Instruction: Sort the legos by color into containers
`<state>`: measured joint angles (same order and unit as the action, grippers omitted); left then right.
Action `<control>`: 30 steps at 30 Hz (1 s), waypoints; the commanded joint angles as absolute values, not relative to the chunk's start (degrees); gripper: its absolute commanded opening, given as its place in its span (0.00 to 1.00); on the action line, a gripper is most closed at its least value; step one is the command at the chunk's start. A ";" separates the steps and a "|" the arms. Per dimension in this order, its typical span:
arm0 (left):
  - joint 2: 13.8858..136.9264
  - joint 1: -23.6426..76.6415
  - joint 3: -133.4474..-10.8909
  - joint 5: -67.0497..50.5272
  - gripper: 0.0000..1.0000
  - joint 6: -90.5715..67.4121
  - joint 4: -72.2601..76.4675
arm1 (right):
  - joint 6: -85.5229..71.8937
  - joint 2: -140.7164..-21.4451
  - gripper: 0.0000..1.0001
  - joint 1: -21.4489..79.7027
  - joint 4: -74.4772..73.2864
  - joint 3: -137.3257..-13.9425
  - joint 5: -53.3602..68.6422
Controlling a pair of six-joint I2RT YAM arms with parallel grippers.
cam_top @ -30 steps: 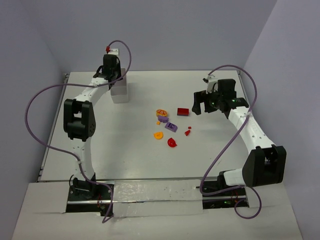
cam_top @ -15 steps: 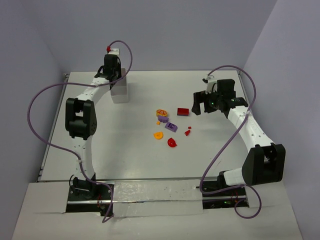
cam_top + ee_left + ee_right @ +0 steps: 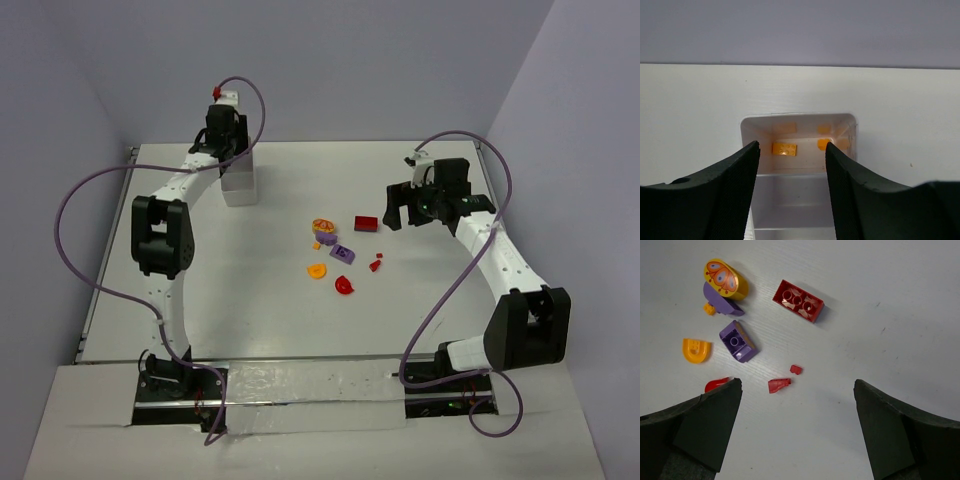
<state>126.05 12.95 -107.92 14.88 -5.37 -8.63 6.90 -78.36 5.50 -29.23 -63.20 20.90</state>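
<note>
My left gripper (image 3: 231, 160) is open and empty over the far end of the white three-compartment tray (image 3: 238, 186). In the left wrist view the gripper (image 3: 792, 145) frames the tray's far compartment (image 3: 845, 122), which holds an orange brick (image 3: 784, 149) and a round orange piece (image 3: 823, 144); the nearer compartment looks empty. My right gripper (image 3: 400, 212) is open and empty above the table, just right of the loose legos. In the right wrist view the gripper (image 3: 797, 385) is over a red brick (image 3: 798, 300), a purple brick (image 3: 738, 341), an orange arch (image 3: 695, 349) and a small red wedge (image 3: 779, 385).
Other loose pieces lie mid-table: an orange butterfly disc (image 3: 722, 276) on a purple piece (image 3: 720, 303), a tiny red stud (image 3: 796, 369), a red round piece (image 3: 344, 286). The back wall is close behind the tray.
My left gripper has shifted slightly toward the back wall over the tray. The right arm and the loose pieces have barely moved.
</note>
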 commanded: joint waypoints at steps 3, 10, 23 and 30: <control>119.29 12.85 -106.89 8.50 0.57 -4.71 -4.94 | 6.59 -78.42 1.00 5.94 -29.19 -65.33 21.62; 104.24 15.51 -97.83 -10.90 0.55 2.11 -12.44 | 5.64 -77.60 1.00 5.88 -29.71 -65.57 21.71; 95.64 37.99 -71.81 -23.63 0.63 18.55 -27.17 | 4.83 -78.14 1.00 4.83 -31.12 -65.92 23.56; 105.25 46.81 -74.91 -19.32 0.72 21.60 -32.08 | 4.94 -79.01 1.00 4.15 -32.26 -67.55 24.10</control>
<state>102.58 44.19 -71.98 -20.83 18.68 -28.34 5.37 -78.68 4.90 -31.68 -64.37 23.14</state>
